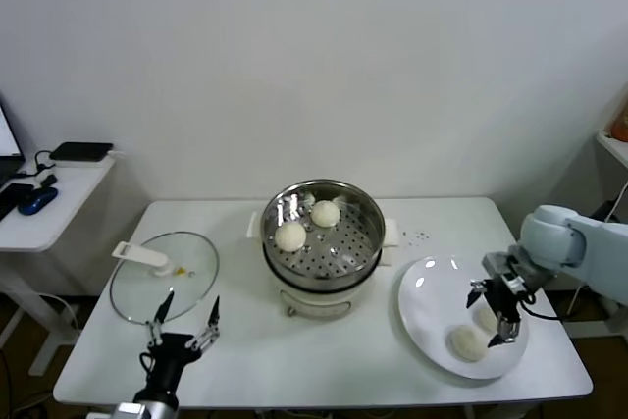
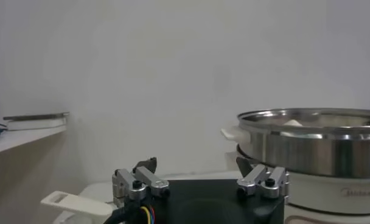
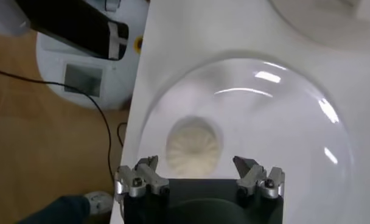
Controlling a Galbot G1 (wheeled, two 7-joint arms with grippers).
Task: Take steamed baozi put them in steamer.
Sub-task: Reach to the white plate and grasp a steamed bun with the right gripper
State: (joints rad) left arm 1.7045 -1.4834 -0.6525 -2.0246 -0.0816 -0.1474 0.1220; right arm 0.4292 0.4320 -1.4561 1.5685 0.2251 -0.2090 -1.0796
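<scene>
The shiny steamer [image 1: 361, 211] stands mid-table on its white base, with two baozi [image 1: 290, 235] [image 1: 325, 213] on the perforated floor. Two more lie on the white plate [image 1: 432, 291] at the right: one baozi [image 1: 468, 342] near the front, another [image 1: 484, 318] partly covered by my right gripper [image 1: 493, 315]. That gripper hangs open just above the plate. In the right wrist view a pleated baozi [image 3: 193, 144] sits ahead of the gap of the open right gripper [image 3: 197, 165], untouched. My left gripper [image 1: 186, 326] is open and empty at the front left.
A round glass lid [image 1: 162, 277] with a white handle [image 1: 140, 256] lies flat on the table just beyond the left gripper. A side desk [image 1: 49, 208] with a mouse stands to the left. In the left wrist view the steamer wall [image 2: 313, 146] rises close by.
</scene>
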